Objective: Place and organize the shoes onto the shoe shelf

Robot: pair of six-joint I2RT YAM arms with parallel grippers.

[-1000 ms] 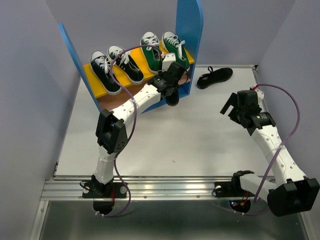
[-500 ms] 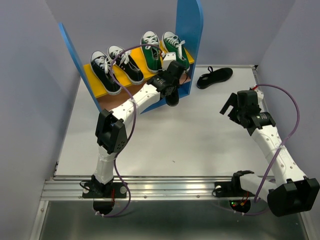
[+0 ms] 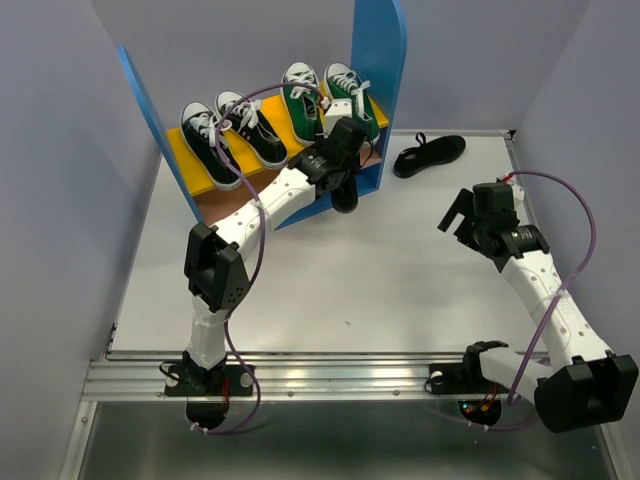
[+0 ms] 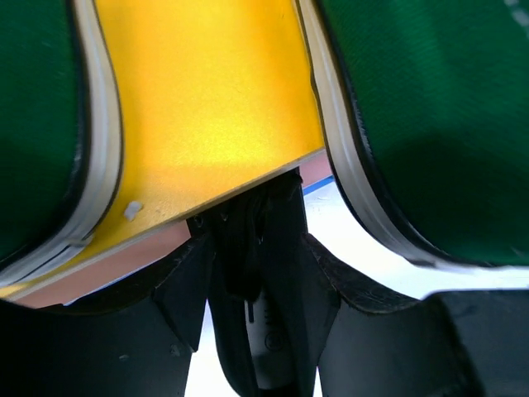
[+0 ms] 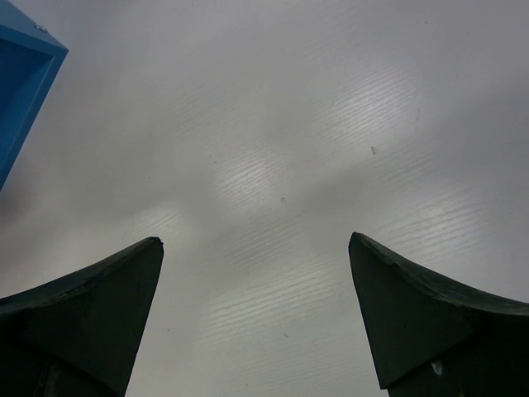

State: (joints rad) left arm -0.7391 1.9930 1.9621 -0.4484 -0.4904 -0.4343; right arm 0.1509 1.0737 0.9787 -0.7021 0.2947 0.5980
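Fingers point(image 4: 178, 289) of my left gripper point(image 3: 343, 182) flank an all-black shoe point(image 4: 258, 318) at the shoe shelf's point(image 3: 378, 60) lower board point(image 4: 124, 266), beneath the green sneakers point(image 3: 298, 108); whether they pinch it I cannot tell. My right gripper point(image 5: 256, 244) hangs spread wide above the table point(image 3: 400, 270).

The green canvas sneakers point(image 4: 430, 107) are matt woven cloth, edged with smooth white rubbery soles. The yellow-orange upper shelf board point(image 4: 207, 107) looks smooth with a soft sheen. The white bench point(image 5: 273, 165) is softly shiny and finely ribbed.
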